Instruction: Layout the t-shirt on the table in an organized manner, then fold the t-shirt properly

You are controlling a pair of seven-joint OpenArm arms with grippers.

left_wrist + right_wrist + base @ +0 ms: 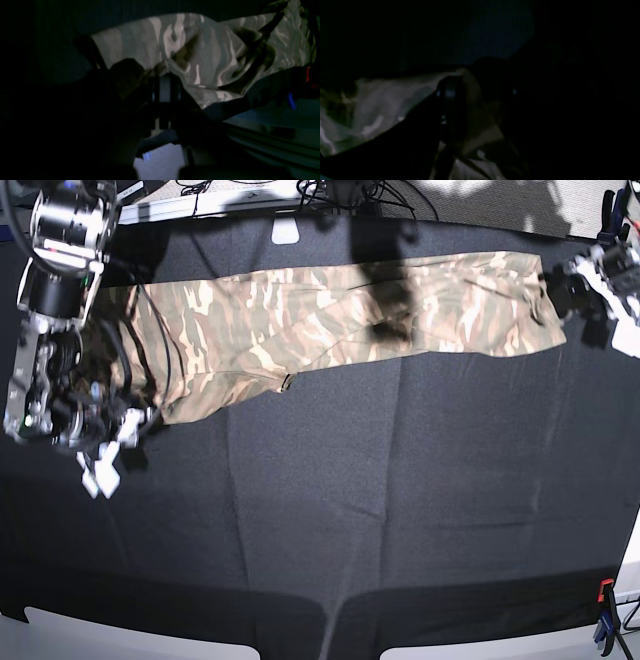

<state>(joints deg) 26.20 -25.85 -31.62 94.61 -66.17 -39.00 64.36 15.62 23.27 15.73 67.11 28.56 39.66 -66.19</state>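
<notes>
Right gripper [108, 455] at the table's [400, 510] left side, white fingers spread apart, cloth between them, at the camouflage t-shirt's [330, 315] left end. T-shirt stretched long across the far half of the black table. Left gripper [598, 268] pinched on its right end.

The t-shirt [340, 315] was camouflage all over: tan, beige and olive-brown patches broken by cream streaks. In the dim left wrist view the same print [205, 57] read as muted grey-brown with pale wavy streaks. The table [400, 500] beneath was matte black cloth, its corners white. A clamp [604, 620] at the edge showed red and blue.
</notes>
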